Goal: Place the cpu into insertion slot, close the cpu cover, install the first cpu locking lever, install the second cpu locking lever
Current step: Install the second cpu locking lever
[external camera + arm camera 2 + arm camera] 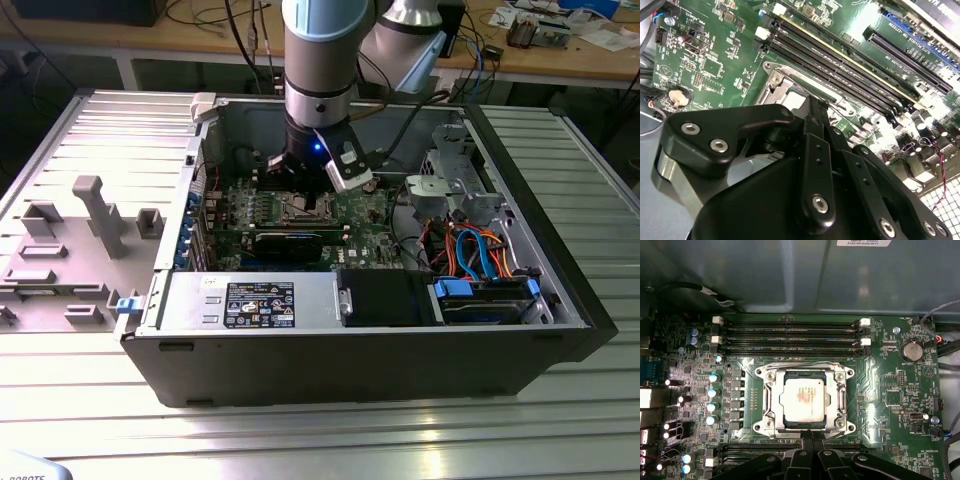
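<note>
Green motherboard (890, 390) bears the cpu (802, 398) seated under the cpu cover (771, 400); fingers (810, 437) pinched together at its edge.

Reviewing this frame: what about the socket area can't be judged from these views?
- Exterior view: the insertion slot is partly hidden behind the arm's wrist.
- Second wrist view: the tool's black links cover most of the cpu cover.
- First wrist view: the cpu shows under the cover, but whether the locking levers are latched is unclear.
</note>
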`<state>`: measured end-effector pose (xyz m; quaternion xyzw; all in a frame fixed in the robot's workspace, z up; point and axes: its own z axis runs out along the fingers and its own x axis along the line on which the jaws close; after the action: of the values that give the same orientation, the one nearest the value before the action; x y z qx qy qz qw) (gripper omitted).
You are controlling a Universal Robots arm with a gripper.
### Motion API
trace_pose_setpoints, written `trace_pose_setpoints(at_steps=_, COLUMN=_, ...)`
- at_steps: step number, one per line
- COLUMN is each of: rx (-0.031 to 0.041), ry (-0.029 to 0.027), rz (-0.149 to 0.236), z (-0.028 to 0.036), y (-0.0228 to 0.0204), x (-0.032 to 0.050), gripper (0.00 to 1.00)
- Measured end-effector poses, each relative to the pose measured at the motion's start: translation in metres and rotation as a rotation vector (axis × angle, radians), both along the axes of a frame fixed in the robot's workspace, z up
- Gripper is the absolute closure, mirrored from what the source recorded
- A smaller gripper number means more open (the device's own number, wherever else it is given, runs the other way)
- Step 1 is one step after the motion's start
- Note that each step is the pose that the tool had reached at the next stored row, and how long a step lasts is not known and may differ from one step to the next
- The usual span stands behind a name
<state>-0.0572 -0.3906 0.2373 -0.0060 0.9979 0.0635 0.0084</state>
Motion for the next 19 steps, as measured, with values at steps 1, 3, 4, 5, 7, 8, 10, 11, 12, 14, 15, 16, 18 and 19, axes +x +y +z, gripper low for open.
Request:
trace_pose_setpoints(at_steps=1, rx=-0.0003, ry=0.0000, rz=0.000, z=0.0000, y=0.0000, x=0.0000, gripper=0.89)
trace_pose_setpoints(at_steps=3, rx=-0.0004, ry=0.0007, rz=0.000, z=0.0000, y=0.0000, x=0.0016, gripper=0.89)
trace_pose_setpoints(at_steps=4, rx=-0.0004, ry=0.0040, rz=0.000, z=0.0000, y=0.0000, x=0.0041, gripper=0.89)
trace_pose_setpoints(at_steps=5, rx=-0.0003, ry=0.0067, rz=0.000, z=0.0000, y=0.0000, x=0.0056, gripper=0.89)
trace_pose_setpoints(at_steps=7, rx=-0.0006, ry=0.0150, rz=0.000, z=0.0001, y=-0.0005, x=0.0077, gripper=0.89)
trace_pose_setpoints(at_steps=8, rx=-0.0004, ry=0.0169, rz=0.000, z=0.0000, y=-0.0017, x=0.0080, gripper=0.89)
trace_pose_setpoints(at_steps=10, rx=-0.0006, ry=0.0183, rz=0.000, z=-0.0002, y=-0.0050, x=0.0080, gripper=0.89)
trace_pose_setpoints(at_steps=11, rx=-0.0005, ry=0.0213, rz=0.000, z=-0.0015, y=-0.0068, x=0.0080, gripper=0.89)
trace_pose_setpoints(at_steps=12, rx=-0.0006, ry=0.0285, rz=0.000, z=-0.0038, y=-0.0080, x=0.0062, gripper=0.89)
trace_pose_setpoints(at_steps=14, rx=-0.0005, ry=0.0341, rz=0.000, z=-0.0064, y=-0.0087, x=-0.0018, gripper=0.89)
trace_pose_setpoints(at_steps=15, rx=-0.0002, ry=0.0351, rz=0.001, z=-0.0071, y=-0.0087, x=-0.0046, gripper=0.89)
trace_pose_setpoints(at_steps=16, rx=0.0003, ry=0.0368, rz=0.003, z=-0.0085, y=-0.0087, x=-0.0087, gripper=0.89)
trace_pose_setpoints(at_steps=18, rx=0.0037, ry=0.0387, rz=0.013, z=-0.0100, y=-0.0111, x=-0.0111, gripper=0.89)
trace_pose_setpoints(at_steps=19, rx=0.0100, ry=0.0392, rz=0.017, z=-0.0103, y=-0.0135, x=-0.0120, gripper=0.89)
